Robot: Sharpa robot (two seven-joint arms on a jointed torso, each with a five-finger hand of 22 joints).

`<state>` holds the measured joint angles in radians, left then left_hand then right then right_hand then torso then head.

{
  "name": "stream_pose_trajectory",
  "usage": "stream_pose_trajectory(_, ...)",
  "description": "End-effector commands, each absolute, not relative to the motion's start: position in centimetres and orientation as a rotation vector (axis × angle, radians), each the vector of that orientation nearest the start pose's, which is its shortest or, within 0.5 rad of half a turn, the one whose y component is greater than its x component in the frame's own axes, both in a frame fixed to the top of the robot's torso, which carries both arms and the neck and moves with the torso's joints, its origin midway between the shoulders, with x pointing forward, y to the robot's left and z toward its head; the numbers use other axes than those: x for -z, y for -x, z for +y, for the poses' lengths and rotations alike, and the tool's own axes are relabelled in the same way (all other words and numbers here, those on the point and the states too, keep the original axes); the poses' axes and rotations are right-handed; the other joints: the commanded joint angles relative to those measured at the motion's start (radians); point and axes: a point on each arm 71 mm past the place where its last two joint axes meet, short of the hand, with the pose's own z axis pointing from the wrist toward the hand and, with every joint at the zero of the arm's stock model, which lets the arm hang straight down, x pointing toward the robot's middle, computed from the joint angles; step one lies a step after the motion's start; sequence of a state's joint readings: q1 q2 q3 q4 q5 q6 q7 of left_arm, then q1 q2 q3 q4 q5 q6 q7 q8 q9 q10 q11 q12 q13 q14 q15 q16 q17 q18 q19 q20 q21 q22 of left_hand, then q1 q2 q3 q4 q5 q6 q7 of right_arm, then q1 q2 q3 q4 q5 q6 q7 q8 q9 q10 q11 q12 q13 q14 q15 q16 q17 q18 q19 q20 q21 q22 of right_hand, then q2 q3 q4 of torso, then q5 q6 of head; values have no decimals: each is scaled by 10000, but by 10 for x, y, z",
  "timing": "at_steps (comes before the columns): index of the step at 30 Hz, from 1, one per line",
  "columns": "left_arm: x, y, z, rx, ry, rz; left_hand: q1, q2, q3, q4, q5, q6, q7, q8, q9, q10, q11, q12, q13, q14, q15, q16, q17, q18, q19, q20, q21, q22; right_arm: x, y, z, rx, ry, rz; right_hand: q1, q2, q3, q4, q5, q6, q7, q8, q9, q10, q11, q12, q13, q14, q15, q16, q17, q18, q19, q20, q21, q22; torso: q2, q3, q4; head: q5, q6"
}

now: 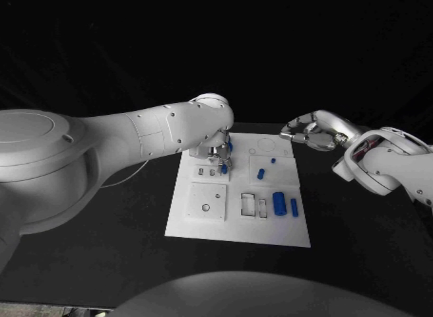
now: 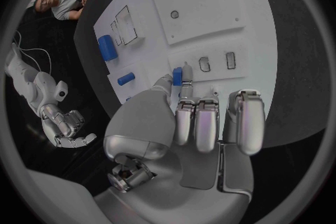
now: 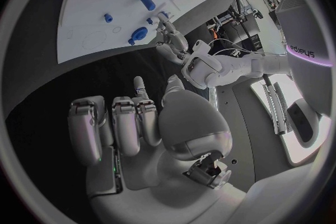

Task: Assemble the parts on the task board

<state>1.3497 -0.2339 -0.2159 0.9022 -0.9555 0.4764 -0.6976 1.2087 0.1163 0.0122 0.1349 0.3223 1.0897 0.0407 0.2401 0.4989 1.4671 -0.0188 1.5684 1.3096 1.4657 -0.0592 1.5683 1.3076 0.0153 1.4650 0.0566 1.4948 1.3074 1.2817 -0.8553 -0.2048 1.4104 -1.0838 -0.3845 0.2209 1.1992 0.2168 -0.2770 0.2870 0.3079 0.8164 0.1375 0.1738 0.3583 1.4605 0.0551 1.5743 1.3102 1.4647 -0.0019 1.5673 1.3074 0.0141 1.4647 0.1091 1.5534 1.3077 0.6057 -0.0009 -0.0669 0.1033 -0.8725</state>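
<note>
The white task board (image 1: pixel 237 221) lies mid-table. My left hand (image 1: pixel 220 155) hovers over its far left part. Thumb and a finger pinch a small blue part (image 2: pixel 178 75) just right of the two small slots (image 2: pixel 217 61). My right hand (image 1: pixel 307 130) hangs beyond the board's far right corner, fingers bent and nearly shut, holding nothing. Loose blue parts lie on the board: a large cylinder (image 1: pixel 279 203) with a slimmer one (image 1: pixel 294 207) beside it, a short one (image 1: pixel 261 174) and a tiny one (image 1: pixel 272 159). The right wrist view shows the board (image 3: pixel 98 5) and my right hand (image 3: pixel 140 129).
A raised square plate with a round hole (image 1: pixel 206 201) sits at the board's near left. Rectangular recesses (image 1: pixel 253 205) lie beside the large cylinder. A drawn circle (image 1: pixel 270 145) marks the far right corner. Black table (image 1: pixel 112 218) surrounds the board.
</note>
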Motion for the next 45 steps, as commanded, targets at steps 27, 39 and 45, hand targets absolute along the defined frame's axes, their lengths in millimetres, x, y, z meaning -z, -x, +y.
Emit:
stream_pose_trajectory(27, 227, -550, 105, -2115, -239, 24755, -638, -659, 1277, -82, -328, -194, -143, 692, 1459, 1037, -254, 24, 2612, 1051, -302, 25, 2632, 107, 307, -303, 64, 1925, 209, -492, -243, -8666, 37, 16829, 33, 34, -40, 13, -53, 6, 16, 39, -32, 1103, 29, -35, 2606, 1061, 55, 35, 2634, -36, 762, 58, -132, 2494, -176, 104, 132, 98, -2)
stream_pose_trajectory(39, 227, -550, 119, -2287, 223, 24039, -864, -724, 1414, 56, -507, -237, -145, 736, 1653, 1037, -263, 24, 2612, 1051, -319, 25, 2632, 100, 344, -323, 70, 1944, 216, -488, -255, -8495, -136, 16914, 53, 33, -44, 1, -51, -16, 19, 24, -41, 1103, 28, -35, 2606, 1061, 57, 35, 2634, -31, 747, 60, -148, 2487, -293, 120, 324, 44, -2)
stream_pose_trajectory(45, 231, -548, 122, -2236, 359, 23943, -932, -738, 1462, 108, -576, -248, -147, 742, 1712, 1037, -265, 24, 2612, 1051, -324, 25, 2632, 105, 335, -330, 51, 1930, 219, -487, -257, -8462, -180, 16959, 60, 32, -44, -3, -47, -20, 19, 21, -43, 1103, 28, -35, 2606, 1061, 57, 35, 2634, -31, 745, 61, -149, 2486, -366, 121, 400, 72, -2)
